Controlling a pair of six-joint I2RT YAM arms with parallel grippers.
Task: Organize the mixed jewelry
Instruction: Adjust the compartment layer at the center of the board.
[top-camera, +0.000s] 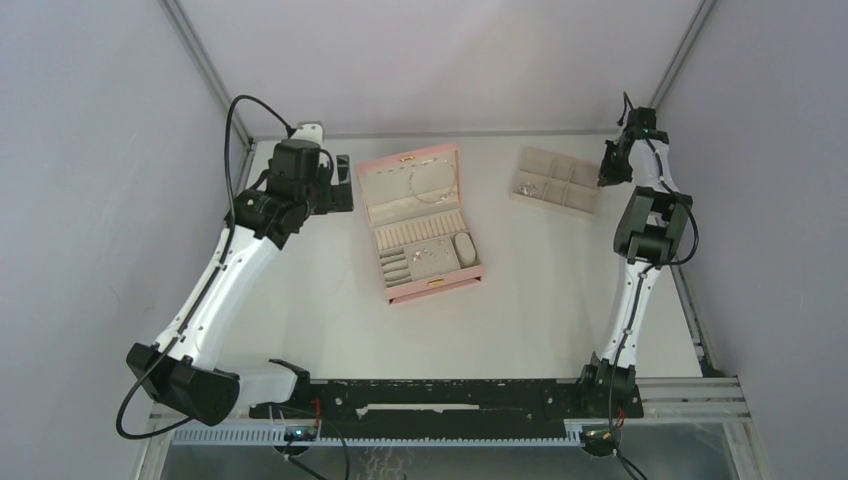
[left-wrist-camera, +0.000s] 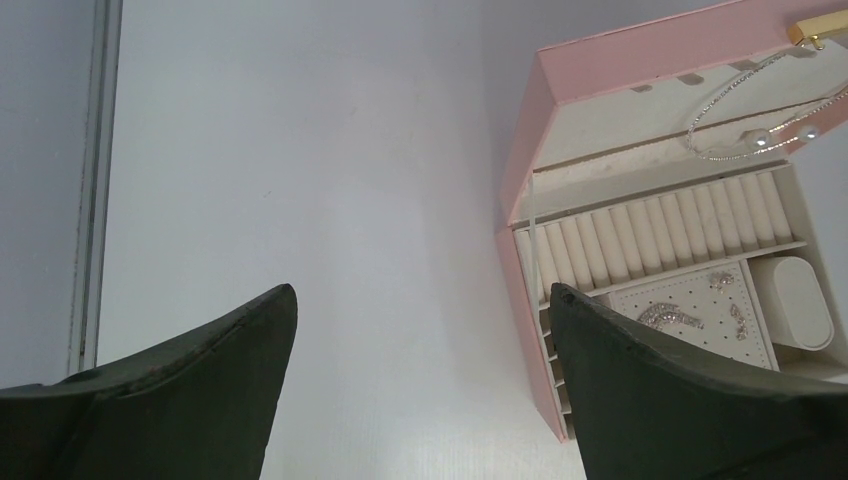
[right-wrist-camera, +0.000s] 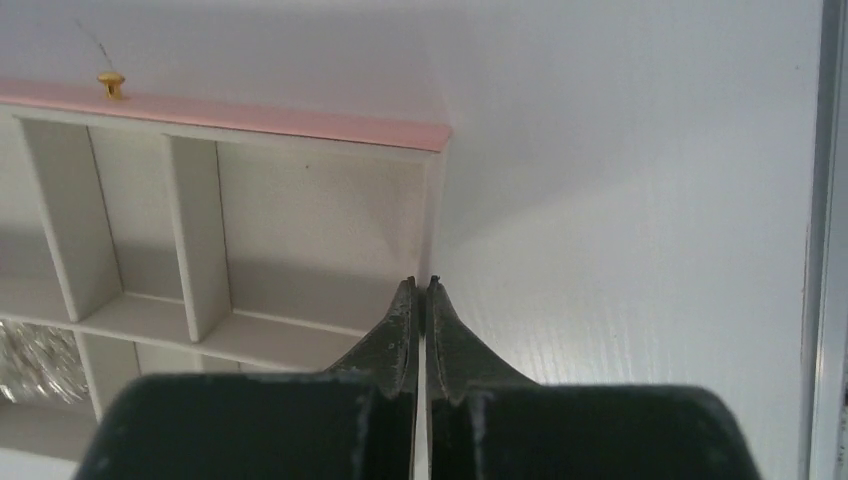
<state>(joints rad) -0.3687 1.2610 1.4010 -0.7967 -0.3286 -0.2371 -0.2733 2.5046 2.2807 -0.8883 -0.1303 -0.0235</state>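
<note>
A thin silver necklace (top-camera: 428, 186) (left-wrist-camera: 745, 125) lies looped in the lid of the open pink box (top-camera: 437, 289) (left-wrist-camera: 522, 150). Small silver pieces (top-camera: 432, 256) (left-wrist-camera: 668, 316) rest on the box's dotted pad. More tiny silver bits (top-camera: 527, 187) (right-wrist-camera: 30, 355) sit in a left compartment of the beige tray (top-camera: 578, 201) (right-wrist-camera: 320, 205). My right gripper (top-camera: 607, 178) (right-wrist-camera: 421, 284) is shut, tips together at the tray's right wall; whether the wall is pinched I cannot tell. My left gripper (top-camera: 337, 186) (left-wrist-camera: 421, 290) stands wide open over bare table, left of the box, holding nothing.
The tray has a pink outer side with a small gold knob (right-wrist-camera: 110, 83). Grey walls close in the table on three sides, and a metal rail (right-wrist-camera: 828, 240) runs along the right edge close to my right gripper.
</note>
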